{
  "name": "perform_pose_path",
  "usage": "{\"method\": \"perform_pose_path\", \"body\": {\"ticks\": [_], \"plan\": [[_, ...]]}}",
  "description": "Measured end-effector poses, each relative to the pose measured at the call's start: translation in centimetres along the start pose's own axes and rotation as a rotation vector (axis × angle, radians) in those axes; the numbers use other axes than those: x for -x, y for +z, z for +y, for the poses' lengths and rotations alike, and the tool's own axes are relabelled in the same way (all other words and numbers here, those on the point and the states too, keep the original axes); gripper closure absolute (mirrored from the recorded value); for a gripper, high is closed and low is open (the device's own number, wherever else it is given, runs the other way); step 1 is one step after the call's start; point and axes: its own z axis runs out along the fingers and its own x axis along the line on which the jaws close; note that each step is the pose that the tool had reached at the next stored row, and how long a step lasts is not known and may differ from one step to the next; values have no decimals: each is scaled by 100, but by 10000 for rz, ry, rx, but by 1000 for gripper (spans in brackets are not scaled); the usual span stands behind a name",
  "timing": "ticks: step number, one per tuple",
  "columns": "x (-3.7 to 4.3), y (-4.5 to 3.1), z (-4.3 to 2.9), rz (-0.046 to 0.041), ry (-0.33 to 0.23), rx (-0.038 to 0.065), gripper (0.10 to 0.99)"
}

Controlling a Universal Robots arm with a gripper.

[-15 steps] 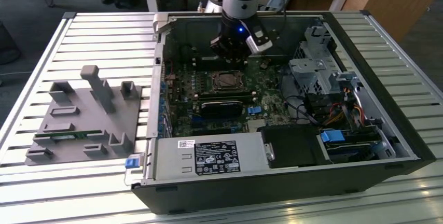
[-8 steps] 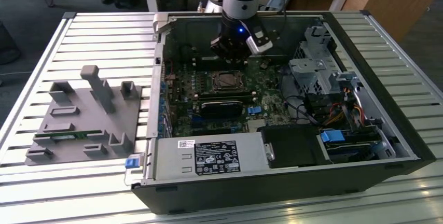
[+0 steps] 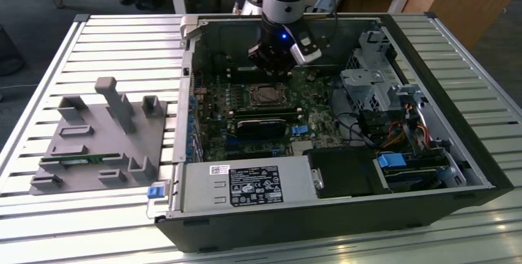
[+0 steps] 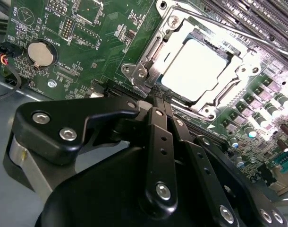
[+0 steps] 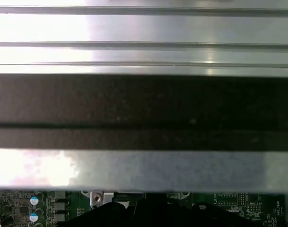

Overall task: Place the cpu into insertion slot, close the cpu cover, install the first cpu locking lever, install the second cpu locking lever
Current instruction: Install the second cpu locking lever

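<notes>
Silver-grey cpu (image 4: 195, 70) seated in the insertion slot (image 4: 148, 52), with the cpu cover (image 4: 250, 59) lying down around it as a frame; slot visible in the exterior view near the middle of the green motherboard (image 3: 212, 131). End effector (image 4: 160, 105) low over the board, just beside the slot's far edge, fingers (image 4: 156, 130) drawn together with nothing visibly between them. Thin locking lever (image 4: 238, 34) running along one side of the slot; latched or free, cannot tell.

Risks, as judged: finger tips sliding off the thin lever wire and scraping the board; cover lifting if the lever is not hooked; pressure on nearby capacitors (image 4: 281, 101).

Containers: open black computer case (image 3: 326, 224) on the slatted worktop (image 3: 98, 38), holding motherboard, drive cage (image 3: 367, 87) and power supply (image 3: 244, 184). Grey fixture tray (image 3: 106, 135) beside the case, carrying one small green strip (image 3: 82, 160).
</notes>
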Motion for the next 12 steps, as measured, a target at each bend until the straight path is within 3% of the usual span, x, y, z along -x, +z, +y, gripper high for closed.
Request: {"method": "perform_pose_path", "body": {"ticks": [12], "plan": [[1,-3,-60,0,1,0,969]]}}
